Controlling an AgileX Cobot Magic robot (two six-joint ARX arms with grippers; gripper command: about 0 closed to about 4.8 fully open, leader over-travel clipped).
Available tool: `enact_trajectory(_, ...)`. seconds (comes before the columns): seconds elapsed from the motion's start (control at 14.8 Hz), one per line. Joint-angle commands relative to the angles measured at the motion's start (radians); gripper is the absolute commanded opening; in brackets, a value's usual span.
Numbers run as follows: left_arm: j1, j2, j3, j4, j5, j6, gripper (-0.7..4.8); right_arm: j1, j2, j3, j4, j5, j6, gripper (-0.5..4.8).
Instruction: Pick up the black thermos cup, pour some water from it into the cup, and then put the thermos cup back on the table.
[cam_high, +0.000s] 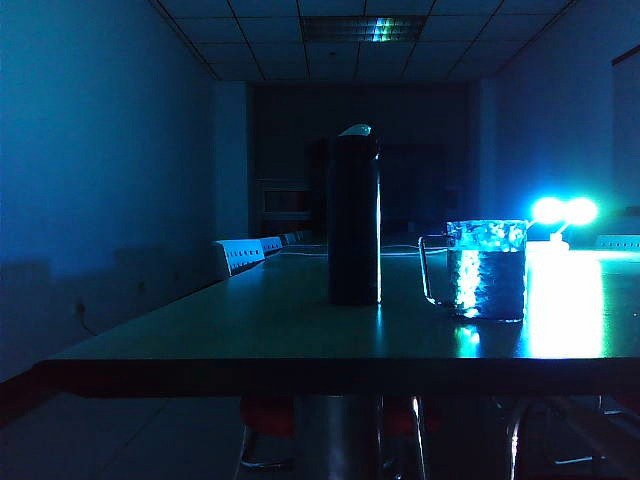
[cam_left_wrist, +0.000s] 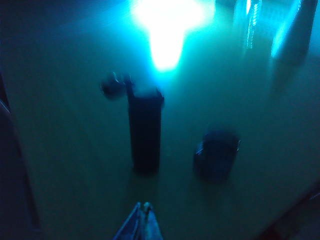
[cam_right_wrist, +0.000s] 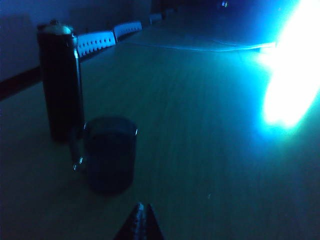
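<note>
The black thermos cup (cam_high: 354, 218) stands upright on the table (cam_high: 250, 330), its pale lid tip on top. To its right stands the cup (cam_high: 486, 268), a clear glass mug with its handle toward the thermos. Neither arm shows in the exterior view. In the left wrist view my left gripper (cam_left_wrist: 143, 206) is shut and empty, held back above the table short of the thermos cup (cam_left_wrist: 145, 131) and the cup (cam_left_wrist: 216, 154). In the right wrist view my right gripper (cam_right_wrist: 142, 206) is shut and empty, just short of the cup (cam_right_wrist: 110, 152), with the thermos cup (cam_right_wrist: 61, 82) behind it.
A bright lamp (cam_high: 563, 212) glares at the far right of the table and throws a wide reflection (cam_right_wrist: 292, 85) across it. White chair backs (cam_high: 240, 254) line the table's left side. A cable (cam_right_wrist: 200, 48) runs over the far tabletop. The room is dark.
</note>
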Motion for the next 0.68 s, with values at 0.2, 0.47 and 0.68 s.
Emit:
enact_trajectory(0.2, 0.001, -0.135, -0.288, 0.164, 0.001, -0.053, -0.07, -0.001, 0.000, 0.004, 0.006, 0.003, 0.003, -0.05)
enact_trajectory(0.47, 0.002, -0.143, -0.400, 0.313, 0.000, -0.068, -0.07, -0.001, 0.000, 0.004, 0.006, 0.003, 0.003, -0.05)
enact_trajectory(0.68, 0.077, -0.164, -0.497, 0.373, 0.005, -0.067, -0.07, -0.001, 0.000, 0.004, 0.006, 0.005, 0.003, -0.05)
